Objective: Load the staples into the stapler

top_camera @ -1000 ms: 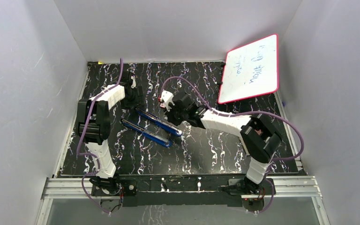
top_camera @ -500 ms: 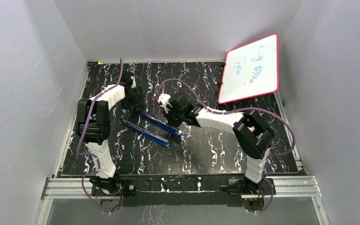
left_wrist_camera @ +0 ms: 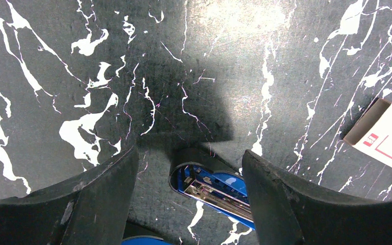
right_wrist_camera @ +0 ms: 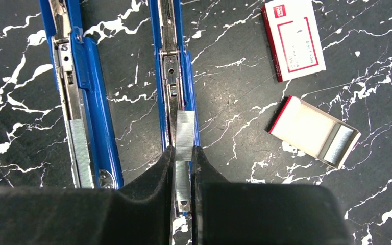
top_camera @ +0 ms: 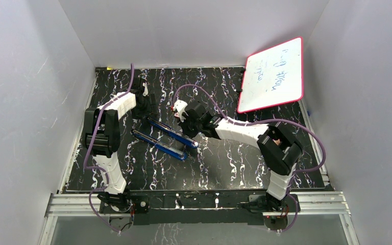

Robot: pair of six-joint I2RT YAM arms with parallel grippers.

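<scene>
Black marbled table [top_camera: 235, 168]: a whiteboard [top_camera: 273, 74] leans at its far right corner. An open staple tray [right_wrist_camera: 314, 131] and its sleeve [right_wrist_camera: 293, 38] lie beside the blue stapler [right_wrist_camera: 169, 66], left of centre. My right gripper [right_wrist_camera: 182, 152] pinches the staples [right_wrist_camera: 185, 127] over the stapler's channel, and my left gripper [left_wrist_camera: 190, 155] gapes astride its end. The right elbow has swung slightly left.

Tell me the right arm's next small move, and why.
Probably ease the staples down into the open channel of the stapler, then release. The right end effector is shut on the staples, which lie lengthwise over that channel but don't look seated yet.
</scene>
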